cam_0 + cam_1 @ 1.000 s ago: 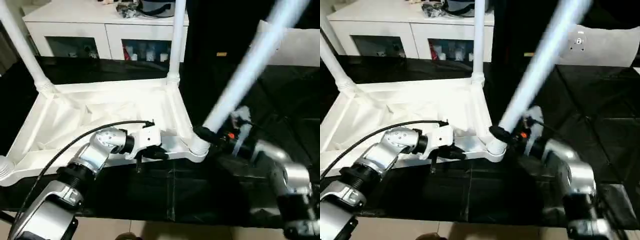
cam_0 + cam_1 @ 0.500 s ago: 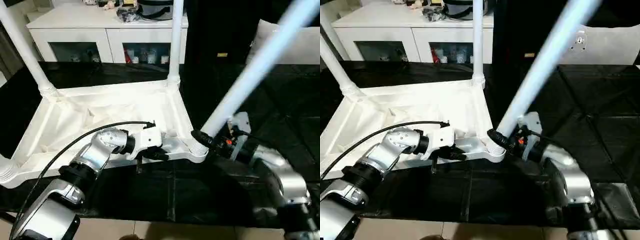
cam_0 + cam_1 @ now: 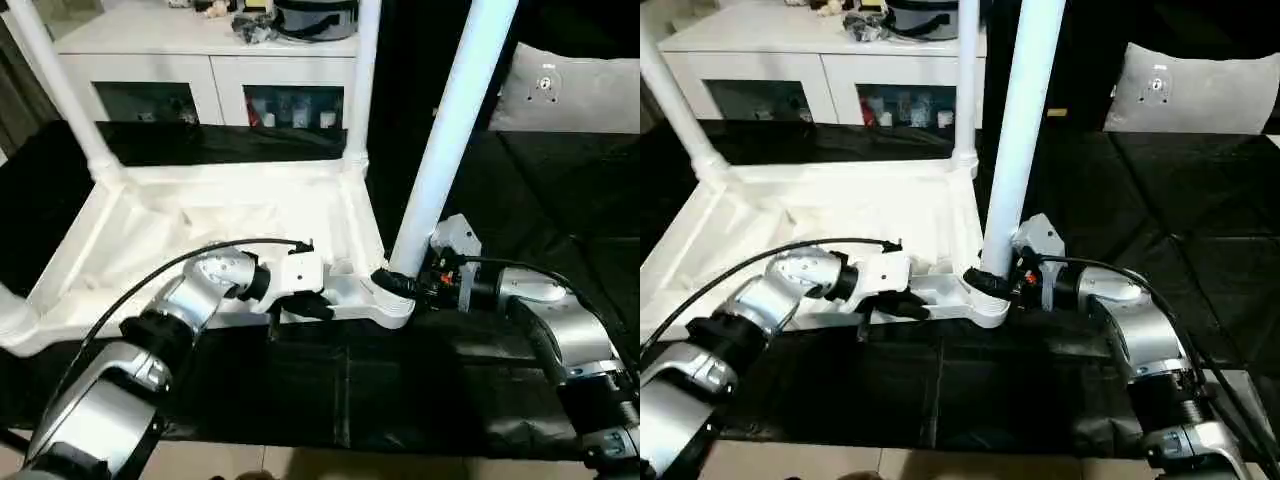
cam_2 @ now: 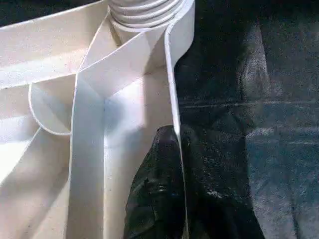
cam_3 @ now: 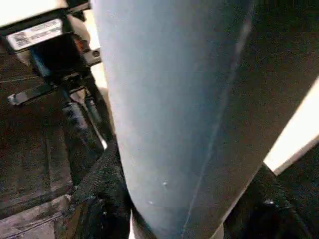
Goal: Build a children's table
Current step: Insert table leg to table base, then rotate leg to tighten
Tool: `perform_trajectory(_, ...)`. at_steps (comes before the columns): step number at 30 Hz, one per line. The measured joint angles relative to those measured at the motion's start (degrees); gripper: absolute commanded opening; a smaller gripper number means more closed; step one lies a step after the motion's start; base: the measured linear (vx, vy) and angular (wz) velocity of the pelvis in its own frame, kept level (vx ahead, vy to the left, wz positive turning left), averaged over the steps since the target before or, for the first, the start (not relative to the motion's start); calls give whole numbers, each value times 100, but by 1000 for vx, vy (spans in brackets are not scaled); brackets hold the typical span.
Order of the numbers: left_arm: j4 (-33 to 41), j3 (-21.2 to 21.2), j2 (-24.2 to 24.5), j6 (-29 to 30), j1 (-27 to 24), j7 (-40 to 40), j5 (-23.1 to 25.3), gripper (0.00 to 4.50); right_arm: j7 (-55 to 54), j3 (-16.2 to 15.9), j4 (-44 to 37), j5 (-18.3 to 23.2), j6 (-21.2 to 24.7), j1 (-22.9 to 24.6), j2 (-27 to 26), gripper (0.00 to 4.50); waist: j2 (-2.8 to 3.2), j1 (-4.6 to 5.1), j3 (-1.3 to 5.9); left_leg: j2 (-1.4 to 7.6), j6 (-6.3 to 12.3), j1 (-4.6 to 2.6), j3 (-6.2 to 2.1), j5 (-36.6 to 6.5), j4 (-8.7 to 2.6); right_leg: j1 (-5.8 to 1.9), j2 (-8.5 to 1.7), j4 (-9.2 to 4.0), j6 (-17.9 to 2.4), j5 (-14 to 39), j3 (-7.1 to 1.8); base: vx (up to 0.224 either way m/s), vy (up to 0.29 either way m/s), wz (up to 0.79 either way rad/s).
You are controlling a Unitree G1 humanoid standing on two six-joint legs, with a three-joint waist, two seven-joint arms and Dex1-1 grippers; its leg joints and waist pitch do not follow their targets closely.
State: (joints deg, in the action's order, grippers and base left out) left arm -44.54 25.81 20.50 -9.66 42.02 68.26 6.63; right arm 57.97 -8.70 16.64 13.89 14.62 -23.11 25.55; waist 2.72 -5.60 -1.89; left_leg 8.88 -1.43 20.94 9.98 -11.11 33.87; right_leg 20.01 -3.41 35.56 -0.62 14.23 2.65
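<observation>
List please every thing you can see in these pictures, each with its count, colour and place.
Table top: one, white, upside down on the black surface.
Legs: three, white, standing in corner sockets: far left, far right, near right.
Cabinet: one, white, behind the table, clutter on top.
Cushion: one, light grey, far right.
Left gripper: black fingers, shut on the table top's near rim.
Right gripper: black fingers, closed around the near right leg's base.

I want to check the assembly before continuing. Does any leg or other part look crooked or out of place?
One thing: the near-right leg, held by the right gripper at its socket, leans slightly compared with the far-right leg, so it may not be fully seated. The left gripper pinches the tabletop's rim.
</observation>
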Motion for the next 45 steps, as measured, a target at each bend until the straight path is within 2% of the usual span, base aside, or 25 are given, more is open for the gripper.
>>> perform_trajectory(6, -173, 19, 29, -55, 139, 120, 33, 0, 57, -28, -4, 4, 13, -28, -39, 188, 1, 22, 2, 0, 0, 0, 2, 0, -29, -1, 2, -28, 0, 0, 7, 0, 0, 0)
perform_trajectory(10, -92, -53, 68, 212, 93, 196, -46, 0, -201, -16, -159, 1, 137, 51, -162, 188, -3, 51, 4, 0, -1, -4, 4, 0, -37, -2, 2, -33, 0, 0, 6, 0, 0, 0)
perform_trajectory(14, 914, -358, 145, 1321, -517, -143, -134, 0, -1280, 160, -759, -74, 615, 407, -670, 188, -26, 112, 16, -1, -22, -62, 25, 11, -89, -19, 4, -41, 1, 2, -15, 0, 0, 0)
perform_trajectory(17, 1471, -469, -27, 2055, -802, -543, -118, 0, -1829, 198, -961, -204, 865, 520, -845, 188, -26, 135, 13, -2, -25, -102, 30, 12, -94, -10, 1, -54, 49, 30, -18, 0, 0, 0)
perform_trajectory(21, 1973, -530, -531, 3110, -883, -1184, -6, 0, -2636, 458, -777, -373, 1048, 339, -1156, 188, -36, 217, 8, -8, -25, -93, 30, 11, -96, -11, 0, -104, 55, 35, -27, 0, 0, 0)
perform_trajectory(25, 2298, -427, -906, 3694, -882, -1669, 222, 0, -3301, 662, -499, -489, 1142, 92, -1418, 188, -63, 260, 1, -9, -24, -83, 33, 11, -107, -10, 0, -146, 47, 30, -27, 0, 0, 0)
perform_trajectory(28, 2580, -282, -920, 3970, -927, -1795, 340, 0, -3581, 701, -445, -519, 1183, -4, -1556, 188, -79, 292, 1, -9, -24, -86, 35, 11, -118, -8, 0, -148, 39, 24, -26, 0, 0, 0)
perform_trajectory(35, 2740, -284, -797, 4035, -964, -1859, 388, 0, -3677, 703, -246, -556, 1183, -219, -1710, 188, -87, 345, 5, -8, -33, -86, 34, 16, -166, -12, 4, -144, 33, -35, -16, 0, 0, 0)
perform_trajectory(40, 2682, -246, -658, 3752, -964, -1866, 445, 0, -3691, 707, -119, -561, 1166, -316, -1750, 188, -97, 369, 0, -7, -34, -87, 34, 16, -172, -7, 5, -146, 36, -33, -17, 0, 0, 0)
perform_trajectory(41, 2679, -239, -641, 3725, -964, -1866, 445, 0, -3687, 707, -100, -559, 1161, -329, -1750, 223, -99, 375, -1, -7, -34, -87, 34, 16, -172, -6, 5, -146, 36, -33, -18, 0, 0, 0)
perform_trajectory(43, 2680, -230, -605, 3677, -965, -1866, 443, 0, -3675, 711, -55, -545, 1150, -342, -1754, 223, -105, 385, -3, -7, -34, -87, 34, 15, -172, -4, 5, -147, 37, -33, -19, 0, 0, 0)
perform_trajectory(44, 2679, -231, -596, 3656, -968, -1866, 442, 0, -3682, 730, -29, -546, 1142, -342, -1757, 247, -106, 386, -4, -7, -35, -87, 34, 15, -172, -2, 6, -147, 37, -33, -19, 0, 0, 0)
perform_trajectory(45, 2670, -235, -578, 3576, -979, -1866, 441, 0, -3672, 733, -24, -547, 1119, -340, -1754, 247, -106, 385, -4, -7, -36, -87, 34, 15, -172, -3, 6, -147, 37, -33, -19, 0, 0, 0)
